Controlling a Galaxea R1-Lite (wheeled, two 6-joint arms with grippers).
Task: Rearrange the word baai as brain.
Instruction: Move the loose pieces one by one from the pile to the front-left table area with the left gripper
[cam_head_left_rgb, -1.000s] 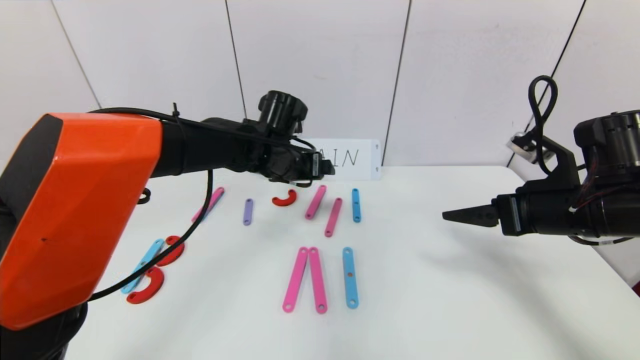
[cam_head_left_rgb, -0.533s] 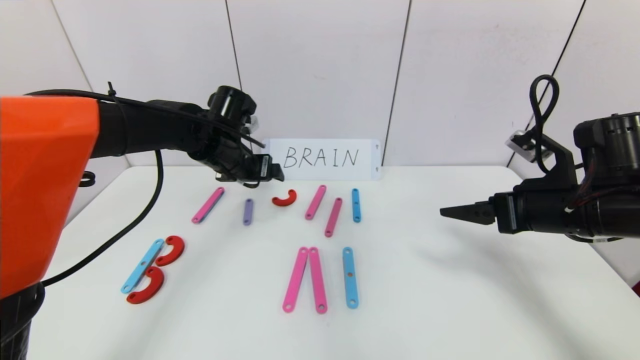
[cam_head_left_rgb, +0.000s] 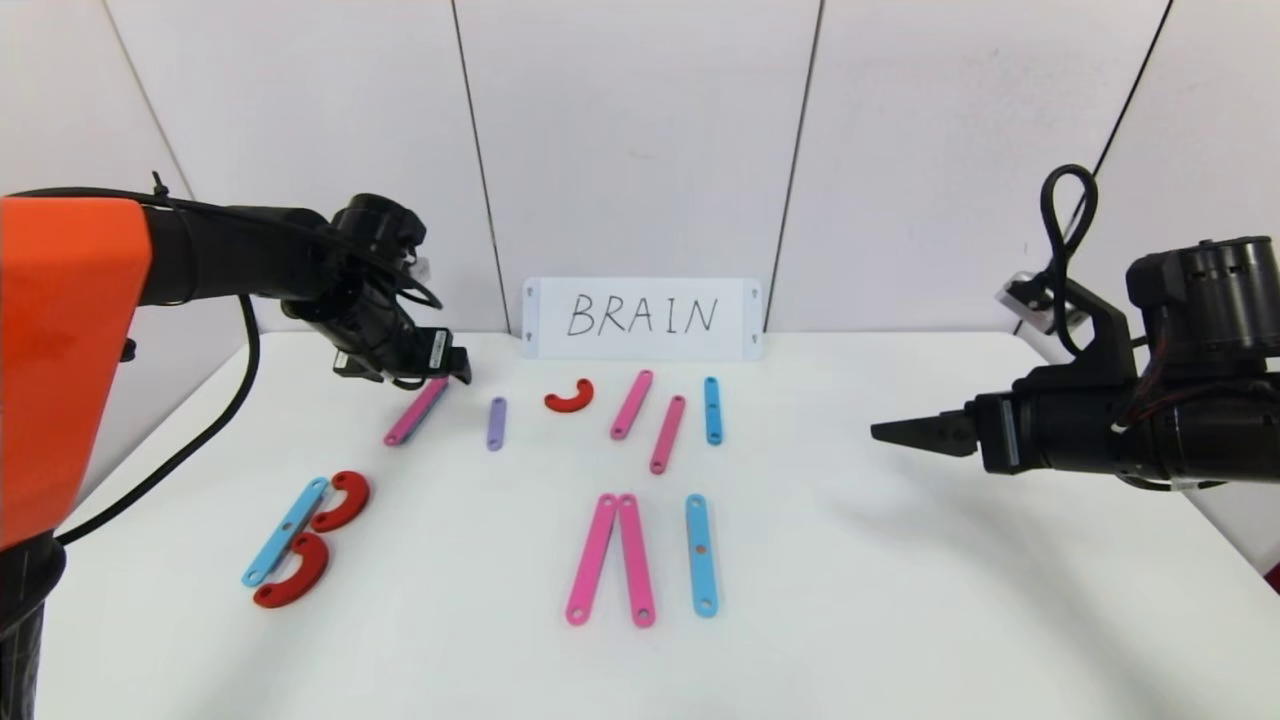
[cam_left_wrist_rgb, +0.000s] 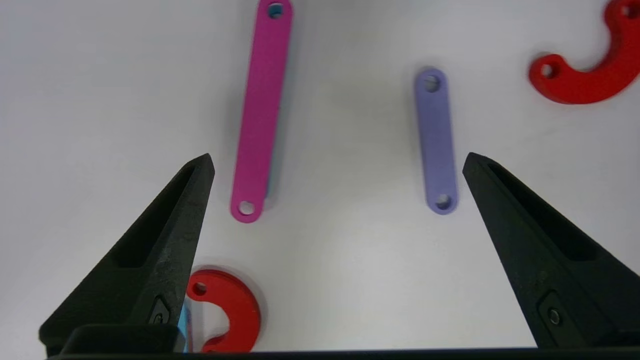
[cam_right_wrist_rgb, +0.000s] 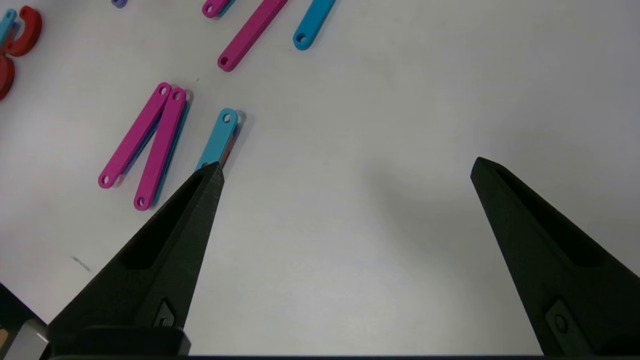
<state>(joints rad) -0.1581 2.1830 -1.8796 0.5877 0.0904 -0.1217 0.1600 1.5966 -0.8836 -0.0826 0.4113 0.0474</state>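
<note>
On the white tabletop (cam_head_left_rgb: 900, 600), taking the BRAIN card (cam_head_left_rgb: 641, 319) as landmark: far left and nearest the robot, a blue strip (cam_head_left_rgb: 285, 531) with two red curves (cam_head_left_rgb: 340, 502) forms a B. The left hand (cam_head_left_rgb: 455, 362) hovers left of the card with fingers spread and empty, above a slanted pink strip (cam_head_left_rgb: 415, 411). A purple strip (cam_head_left_rgb: 495, 423) and a red curve (cam_head_left_rgb: 570, 397) follow, then pink and blue strips below the card. The right hand (cam_head_left_rgb: 885, 432) hangs far right of the card, released, holding nothing.
</note>
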